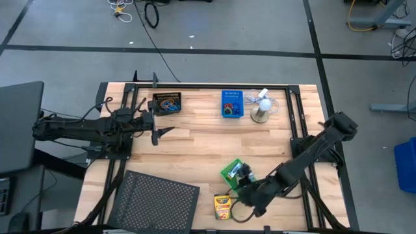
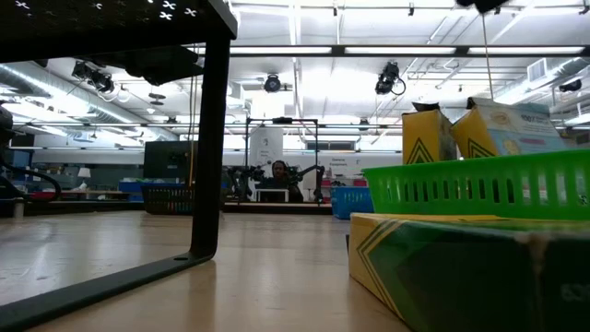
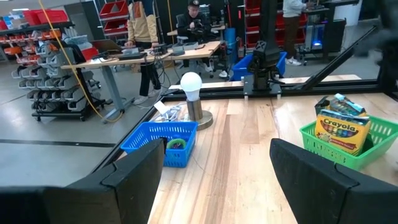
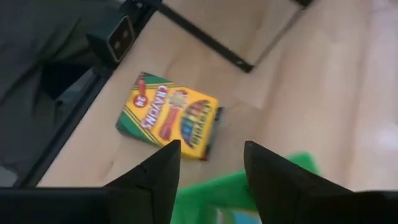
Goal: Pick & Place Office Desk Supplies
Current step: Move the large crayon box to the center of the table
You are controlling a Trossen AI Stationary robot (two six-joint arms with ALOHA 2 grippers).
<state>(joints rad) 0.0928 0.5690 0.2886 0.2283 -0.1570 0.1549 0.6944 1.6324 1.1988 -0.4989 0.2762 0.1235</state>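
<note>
currently your right gripper [image 1: 250, 192] hovers at the near right of the table, between the green bin [image 1: 233, 171] and the yellow crayon box [image 1: 223, 207]. its jaws are spread with nothing between them; the right wrist view shows the crayon box [image 4: 168, 115] lying flat on the wood beyond the fingertips and the green bin's rim [image 4: 205, 190] just under them.

the green bin already carries crayon boxes standing tilted in it [image 3: 339, 127]. the blue bin [image 1: 231, 103] and black bin [image 1: 167, 103] sit at the far side with coloured rubber-band loops [image 1: 229, 110] inside; the white lamp [image 1: 261, 107] stands just right of the blue bin. the black mesh tray [image 1: 155, 201] lies at the near left.

your left gripper [image 1: 158, 123] waits at the left side, near the black bin, jaws spread and empty.

risks, as judged from here:
- the flat box offers only low edges, so a shallow descent could let the fingers slide off or push it toward the table's near edge
- the bin rim is close; a finger could catch it and drag or tip the bin
- the loaded bin looks crowded, so a placed box may topple out
</note>
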